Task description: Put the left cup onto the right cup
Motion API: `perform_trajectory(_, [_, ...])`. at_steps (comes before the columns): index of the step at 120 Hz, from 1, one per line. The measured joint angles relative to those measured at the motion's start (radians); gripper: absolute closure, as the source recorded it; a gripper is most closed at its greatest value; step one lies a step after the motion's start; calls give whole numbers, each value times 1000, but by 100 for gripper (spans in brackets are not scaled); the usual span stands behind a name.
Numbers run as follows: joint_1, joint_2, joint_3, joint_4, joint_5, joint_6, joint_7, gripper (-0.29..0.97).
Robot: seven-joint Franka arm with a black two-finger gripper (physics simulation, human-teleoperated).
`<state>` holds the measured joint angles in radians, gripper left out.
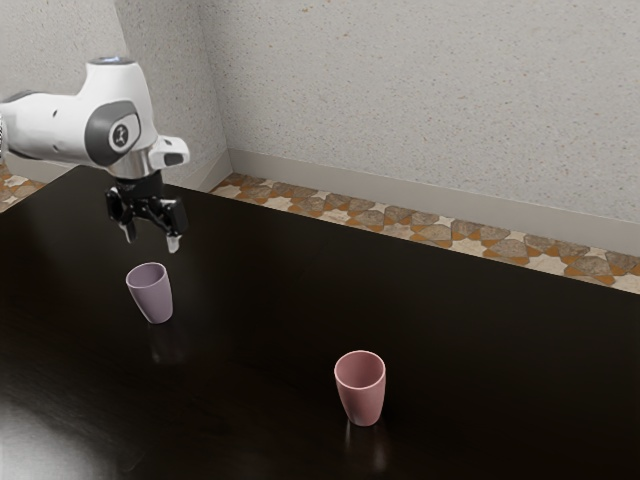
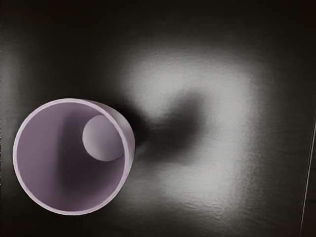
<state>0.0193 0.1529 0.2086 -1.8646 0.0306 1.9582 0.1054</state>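
While the tool [image 1: 151, 240] hangs at the upper left of the exterior view, spread open and holding nothing, the lilac cup [image 1: 150, 292] stands upright just beneath it on the dark table [image 1: 480, 330] — the pink cup [image 1: 360, 386] stands well apart, at lower centre.

Soft even light, pale glare patch on the glossy dark table [image 2: 232, 89], murky shadow within it.

Our arm [image 1: 75, 125] comes in from the exterior view's left, wrist bent down; our gripper [image 1: 151, 238] hangs with fingers spread apart.
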Motion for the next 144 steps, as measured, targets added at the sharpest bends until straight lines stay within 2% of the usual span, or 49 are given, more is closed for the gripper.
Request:
perform_trajectory(71, [13, 107, 3, 20, -5, 56, 69, 0])
perform_trajectory(144, [19, 166, 3, 21, -12, 102, 102, 0])
